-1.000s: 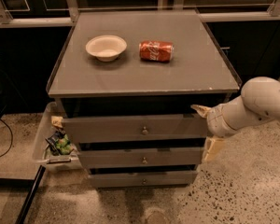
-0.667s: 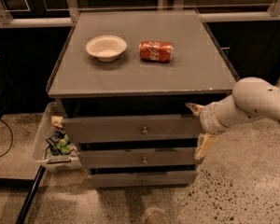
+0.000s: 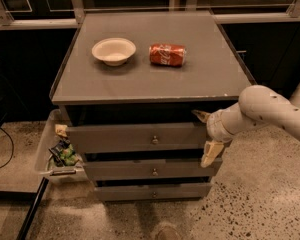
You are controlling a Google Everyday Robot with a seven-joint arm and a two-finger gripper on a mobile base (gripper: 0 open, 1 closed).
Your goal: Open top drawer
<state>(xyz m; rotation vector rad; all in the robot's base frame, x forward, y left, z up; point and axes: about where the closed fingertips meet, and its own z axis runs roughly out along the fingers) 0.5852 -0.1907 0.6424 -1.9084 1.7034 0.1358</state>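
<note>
Since a second ago my gripper [image 3: 200, 138] has slid in toward the cabinet [image 3: 140, 81] from its right side, and my arm [image 3: 270, 109] has followed it. My fingers [image 3: 210, 153] are apart, one tip just over the upper edge of the top drawer [image 3: 125, 137] and the other hanging below its lower edge, so they straddle its right end at the cabinet's right front corner; I cannot tell whether either one touches the front. The top drawer itself sits where it did, highest of the cabinet's three grey fronts, its small round knob [image 3: 154, 140] at the middle and untouched. The middle drawer [image 3: 140, 170] and bottom drawer [image 3: 140, 191] lie beneath it, also unmoved. On the cabinet's flat grey top a white bowl [image 3: 113, 50] stands toward the back left, and a red can [image 3: 167, 54] lies on its side just right of it, apart from it. Against the cabinet's left side a clear bin [image 3: 44, 149] holds crumpled wrappers. Speckled floor [image 3: 250, 204] spreads in front of the cabinet, and a pale rail [image 3: 260, 18] with dark panels runs behind it.
</note>
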